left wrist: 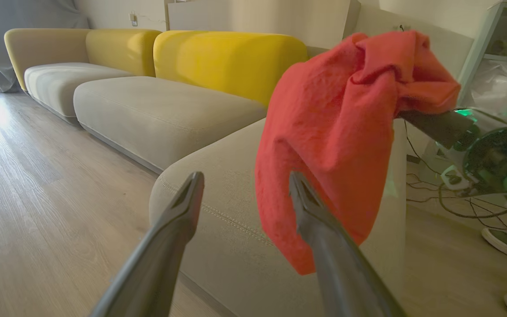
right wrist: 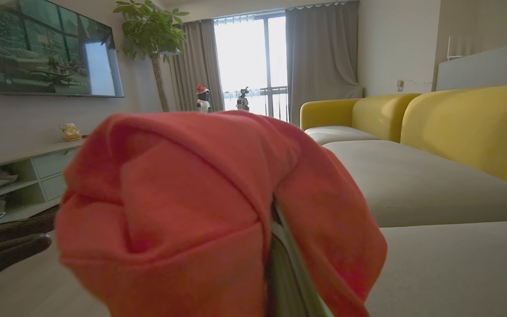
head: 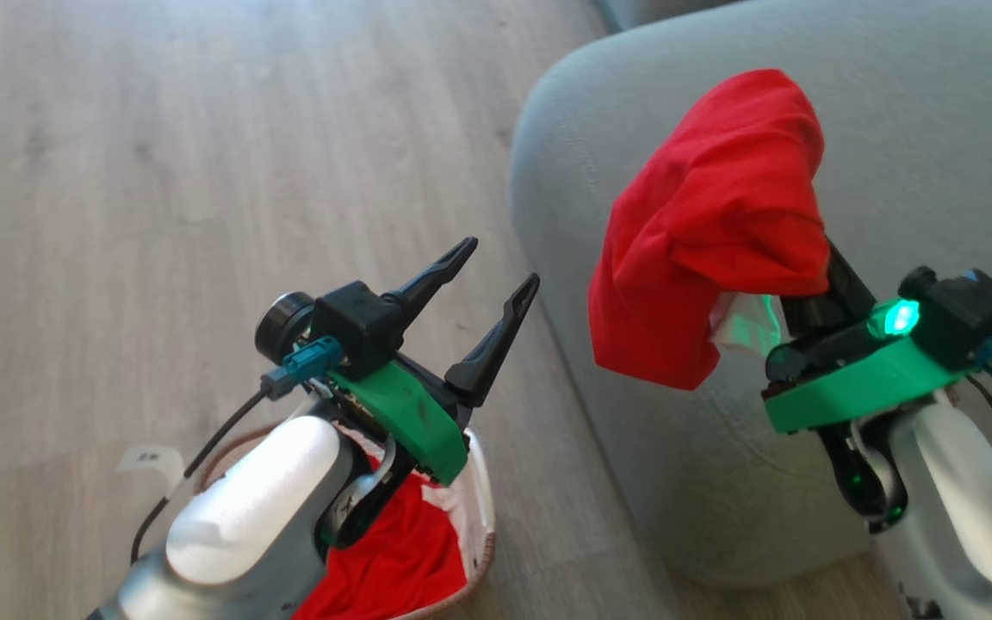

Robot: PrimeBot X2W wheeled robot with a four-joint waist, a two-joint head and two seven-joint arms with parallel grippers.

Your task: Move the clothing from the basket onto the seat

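Head view shows the right gripper (head: 832, 288) with its jaws clenched on a red garment (head: 711, 224), lifted over the rounded corner of the seat (head: 935, 129). The cloth is bunched and draped over the fingers, and its lower fold hangs close to the cushion's edge, on the side toward the floor (head: 160, 172).

Letting go here looks risky. Much of the fabric's weight seems to sit near or beyond the edge, so the thin cloth could slide off the curved corner. The folds wrapped over the fingers could also cling when the jaws part and be dragged back off the cushion. Carrying it further over the seat first would seem safer.

The left gripper (head: 503, 263) is spread wide and empty, above the basket (head: 483, 482). That basket stands on the floor just beside the seat, with a second red garment (head: 401, 551) with a white panel inside, partly hidden by the arm.
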